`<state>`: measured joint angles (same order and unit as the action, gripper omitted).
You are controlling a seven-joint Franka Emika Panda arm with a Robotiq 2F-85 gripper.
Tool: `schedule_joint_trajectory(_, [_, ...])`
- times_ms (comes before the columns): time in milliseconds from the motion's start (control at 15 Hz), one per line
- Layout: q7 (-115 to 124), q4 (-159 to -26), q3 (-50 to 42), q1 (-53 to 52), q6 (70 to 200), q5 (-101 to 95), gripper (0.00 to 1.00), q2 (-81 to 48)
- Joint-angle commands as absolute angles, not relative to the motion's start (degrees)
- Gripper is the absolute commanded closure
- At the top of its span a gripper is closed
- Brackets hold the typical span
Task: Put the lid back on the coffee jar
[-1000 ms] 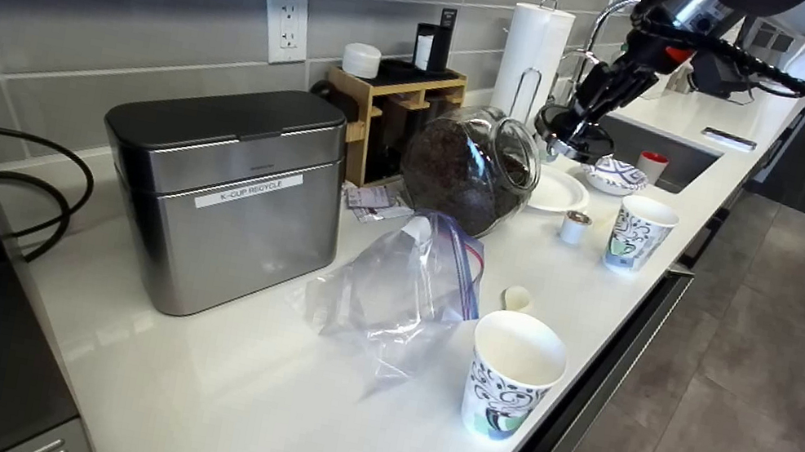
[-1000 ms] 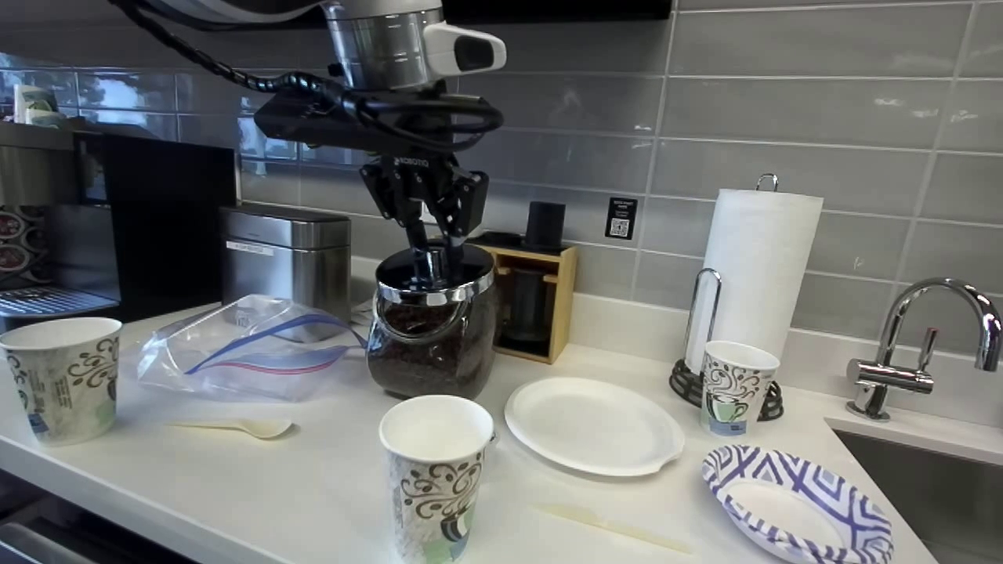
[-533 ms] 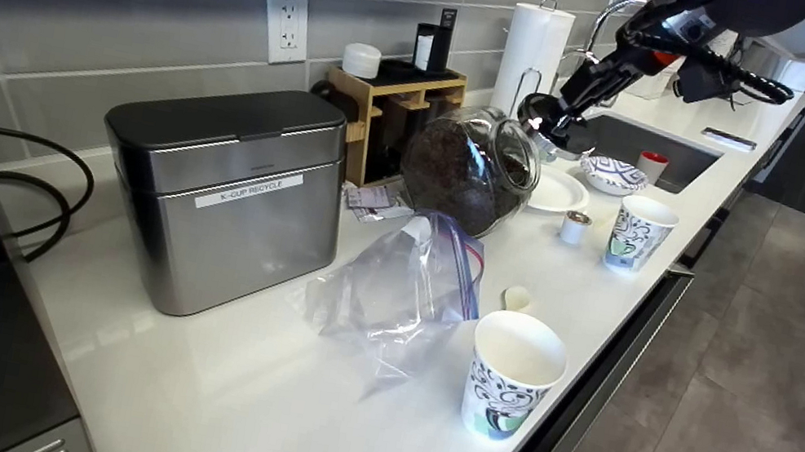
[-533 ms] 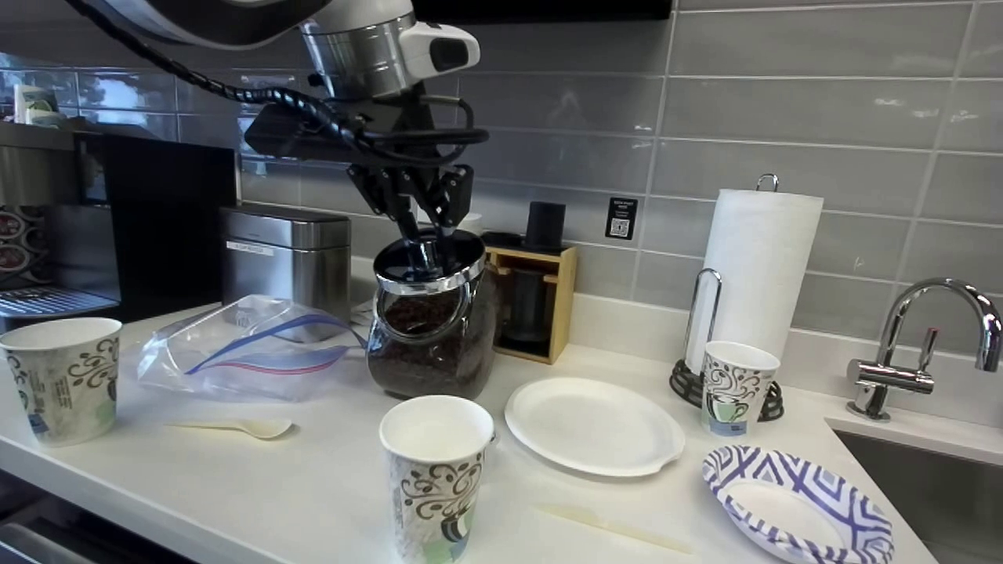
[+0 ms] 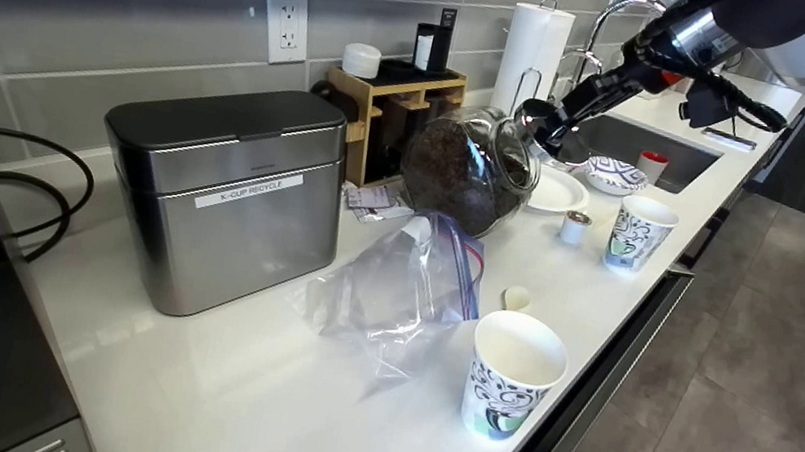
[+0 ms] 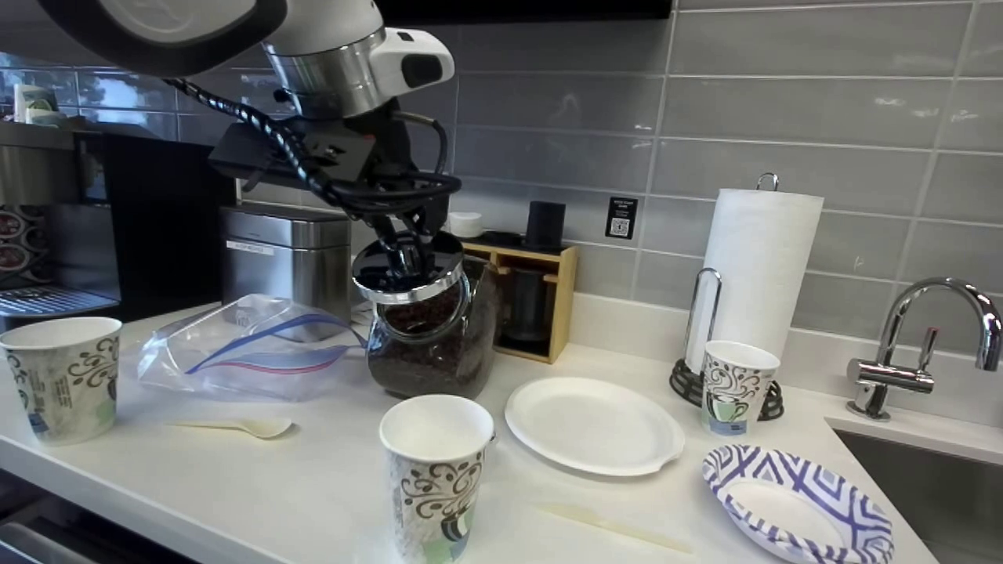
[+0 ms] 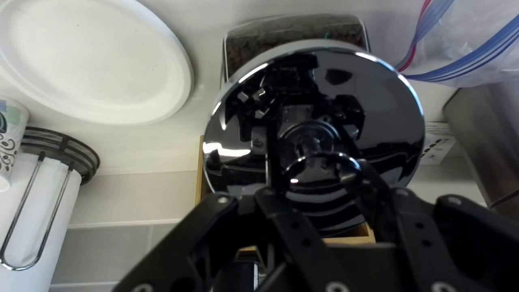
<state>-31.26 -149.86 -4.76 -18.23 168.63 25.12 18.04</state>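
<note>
The coffee jar (image 5: 453, 173) is clear glass with dark contents and a round, slanted mouth. It stands on the white counter and also shows in an exterior view (image 6: 431, 368) and the wrist view (image 7: 292, 34). The lid (image 6: 374, 270) is a glossy black disc with a chrome rim and a centre knob. My gripper (image 6: 409, 257) is shut on the knob. The lid is tilted and overlaps the jar's upper part and mouth in both exterior views; I cannot tell whether they touch. In the wrist view, the lid (image 7: 385, 105) hides most of the jar, with my gripper (image 7: 310, 146) around its knob.
A clear zip bag (image 6: 258, 348) and a steel bin (image 5: 239, 214) are near the jar. A wooden organizer (image 6: 560, 305) stands behind it. A white plate (image 6: 592, 427), paper cups (image 6: 435, 478), a paper towel roll (image 6: 760, 266) and a faucet (image 6: 901, 345) are around.
The lid has shifted slightly left in both exterior views, tilting more toward the jar's slanted mouth. The arm leans over further. The jar has not moved.
</note>
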Motion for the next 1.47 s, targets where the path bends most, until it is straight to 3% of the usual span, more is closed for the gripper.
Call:
schedule_joint_trajectory(0, [-33.2, -153.8, -5.4, -19.6, 175.0, 26.4, 0.79, 19.4])
schedule_joint_trajectory(67, [-33.2, -154.2, -5.4, -19.6, 176.2, 26.1, 0.79, 19.1])
schedule_joint_trajectory(133, [-31.8, -152.0, -4.8, -18.6, 173.5, 25.2, 0.54, 18.1])
schedule_joint_trajectory(400, [-32.0, -153.0, -4.8, -18.7, 174.8, 25.2, 0.54, 18.1])
schedule_joint_trajectory(467, [-32.1, -153.0, -4.8, -18.7, 174.8, 25.2, 0.79, 18.1])
schedule_joint_trajectory(1400, [-35.4, -154.2, -10.4, -29.3, 185.0, 26.2, 0.79, 14.2])
